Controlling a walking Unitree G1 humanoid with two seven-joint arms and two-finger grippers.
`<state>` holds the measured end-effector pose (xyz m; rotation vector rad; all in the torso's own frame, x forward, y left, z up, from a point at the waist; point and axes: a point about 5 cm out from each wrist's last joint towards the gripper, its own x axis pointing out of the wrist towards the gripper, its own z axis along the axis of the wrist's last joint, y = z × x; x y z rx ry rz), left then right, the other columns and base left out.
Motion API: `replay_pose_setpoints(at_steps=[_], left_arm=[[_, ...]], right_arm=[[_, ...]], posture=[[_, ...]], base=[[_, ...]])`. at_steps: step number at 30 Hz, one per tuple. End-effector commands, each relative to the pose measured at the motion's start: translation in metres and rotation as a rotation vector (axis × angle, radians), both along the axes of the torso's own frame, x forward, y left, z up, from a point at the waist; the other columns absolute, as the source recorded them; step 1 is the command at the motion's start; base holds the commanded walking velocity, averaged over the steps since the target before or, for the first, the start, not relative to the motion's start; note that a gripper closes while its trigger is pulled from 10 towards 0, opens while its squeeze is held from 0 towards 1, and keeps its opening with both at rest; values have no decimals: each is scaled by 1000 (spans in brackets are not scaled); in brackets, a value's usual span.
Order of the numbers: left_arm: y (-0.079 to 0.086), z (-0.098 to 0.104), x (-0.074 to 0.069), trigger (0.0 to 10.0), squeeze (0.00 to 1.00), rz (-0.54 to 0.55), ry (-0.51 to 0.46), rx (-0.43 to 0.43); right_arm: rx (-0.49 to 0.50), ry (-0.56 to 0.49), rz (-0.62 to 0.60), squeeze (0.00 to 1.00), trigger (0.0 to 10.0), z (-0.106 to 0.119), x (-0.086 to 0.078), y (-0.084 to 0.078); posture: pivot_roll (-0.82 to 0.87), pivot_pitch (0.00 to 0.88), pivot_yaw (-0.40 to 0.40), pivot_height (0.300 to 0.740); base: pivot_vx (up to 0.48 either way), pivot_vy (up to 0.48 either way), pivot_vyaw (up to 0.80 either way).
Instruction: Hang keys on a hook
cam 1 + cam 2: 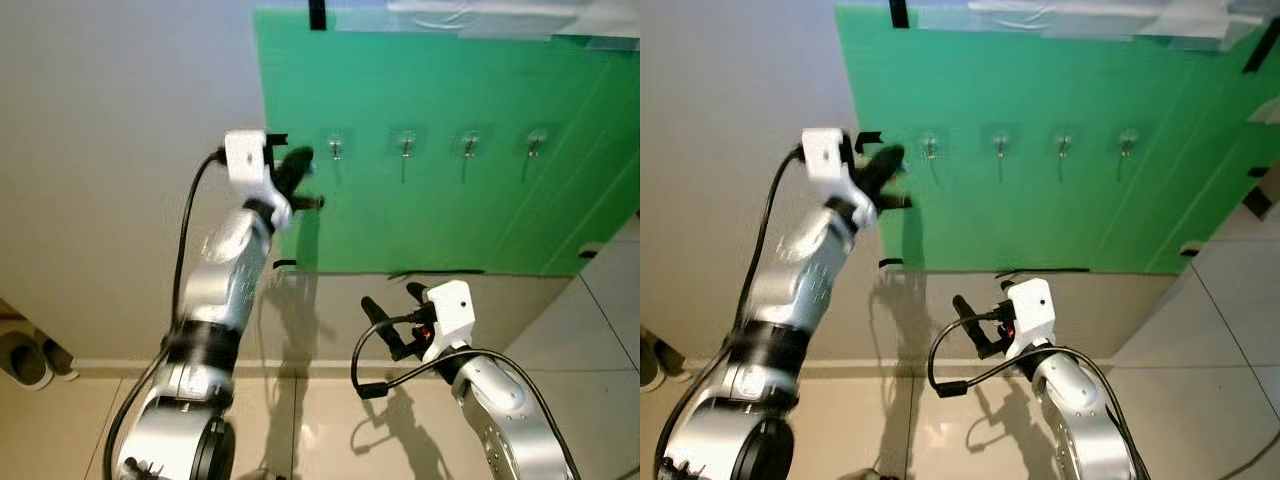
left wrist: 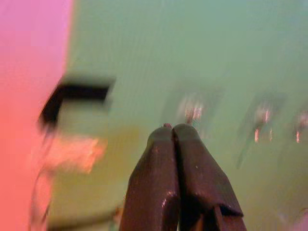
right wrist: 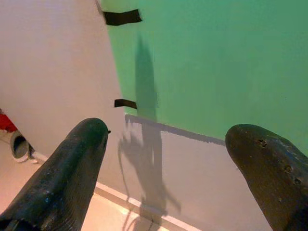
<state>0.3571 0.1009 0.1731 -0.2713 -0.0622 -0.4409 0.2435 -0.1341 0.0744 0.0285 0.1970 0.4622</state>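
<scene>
- The left tool (image 1: 297,165) is raised against the green board (image 1: 450,210), its two fingers (image 2: 159,178) pressed together and clenched, tips just beside the leftmost hook (image 1: 335,148).
- Whether anything is pinched between them cannot be told: the left wrist view is badly blurred, and no keys can be made out anywhere.
- A short dark piece (image 1: 308,202) juts out below the left tool; what it is cannot be told.
- The right tool (image 1: 392,312) sits low, near the floor (image 1: 320,420), its fingers (image 3: 62,178) spread wide and released, holding nothing.
- Four hooks run in a row across the board: the second (image 1: 405,145), third (image 1: 469,144) and fourth (image 1: 535,142) hang bare.
- Black tape (image 3: 122,17) marks the board's edge; its top is cut off.
- Shoes (image 1: 30,357) lie by the wall (image 1: 110,150), partly cut off.
</scene>
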Motion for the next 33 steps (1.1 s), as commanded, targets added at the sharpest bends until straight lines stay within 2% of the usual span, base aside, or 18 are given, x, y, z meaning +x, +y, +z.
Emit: replay_pose_setpoints(at_steps=[1, 2, 4, 6, 7, 8, 9, 10, 11, 12, 13, 15, 18, 21, 24, 26, 28, 33], left_arm=[[8, 12, -4, 10000, 0, 12, -74, 88], [17, 6, -7, 10000, 0, 46, -78, 158], [29, -5, -13, 10000, 0, 104, -59, 234], [34, -10, -16, 10000, 0, 127, -41, 244], [38, -17, -25, 10000, 0, 145, -65, 288], [38, -17, -25, 10000, 0, 145, -65, 288], [55, -37, -58, 10000, 0, 200, -157, 478], [55, -37, -58, 10000, 0, 200, -157, 478], [60, -43, -71, 10000, 0, 210, -177, 547], [63, -45, -78, 10000, 0, 217, -181, 581], [63, -45, -78, 10000, 0, 217, -181, 581], [75, -59, -89, 10000, 0, 276, -96, 558], [72, -68, -97, 10000, 0, 278, -22, 491], [66, -82, -109, 10000, 0, 203, 106, 411], [69, -84, -116, 10000, 0, 187, 123, 403], [83, -92, -138, 10000, 0, 165, 116, 437], [90, -101, -149, 10000, 0, 201, 137, 434], [77, -107, -144, 10000, 0, 259, 134, 382]], right_arm=[[16, -27, 8, 212, 10000, 6, 3, 1], [11, -32, -1, 212, 10000, 6, 5, 0], [-3, -48, -46, 204, 10000, 7, 8, -5], [-11, -57, -73, 204, 10000, 8, 10, -7], [-19, -70, -107, 200, 10000, 9, 10, -11], [-19, -70, -107, 200, 10000, 9, 10, -11], [-54, -112, -204, 200, 10000, 11, 6, -21], [-54, -112, -204, 200, 10000, 11, 6, -21], [-59, -120, -232, 200, 10000, 11, 4, -24], [-60, -123, -245, 200, 10000, 10, 3, -25], [-60, -123, -245, 200, 10000, 10, 3, -25], [-63, -127, -287, 192, 10000, 9, -3, -28], [-62, -133, -336, 192, 10000, 9, -7, -32], [-56, -168, -432, 204, 10000, 18, -19, -46], [-65, -167, -443, 204, 10000, 19, -24, -50], [-105, -144, -449, 200, 10000, 16, -45, -58], [-123, -116, -465, 204, 10000, 11, -58, -64], [-113, -89, -478, 204, 10000, -2, -58, -66]], posture=[[-87, 0, 56, 740], [-80, 0, 51, 740], [-73, 0, 45, 740], [-73, 0, 45, 740], [-68, 0, 43, 740], [-68, 0, 43, 740], [-64, 0, 40, 740], [-64, 0, 40, 740], [-58, 0, 37, 740], [-58, 0, 37, 740], [-58, 0, 37, 740], [-48, 0, 30, 740], [-44, 0, 25, 740], [-48, 0, 26, 740], [-49, 0, 25, 740], [-53, 0, 25, 740], [-56, 0, 21, 740], [-60, 0, 10, 740]], base=[[0, 0, 0], [0, 0, 0], [0, 0, 0], [0, 0, 0], [0, 0, 0], [0, 0, 0], [0, 0, 0], [0, 0, 0], [0, 0, 0], [0, 0, 0], [0, 0, 0], [0, 0, 0], [0, 0, 0], [0, 0, 0], [0, 0, 0], [0, 0, 0], [0, 0, 0], [0, 0, 0]])
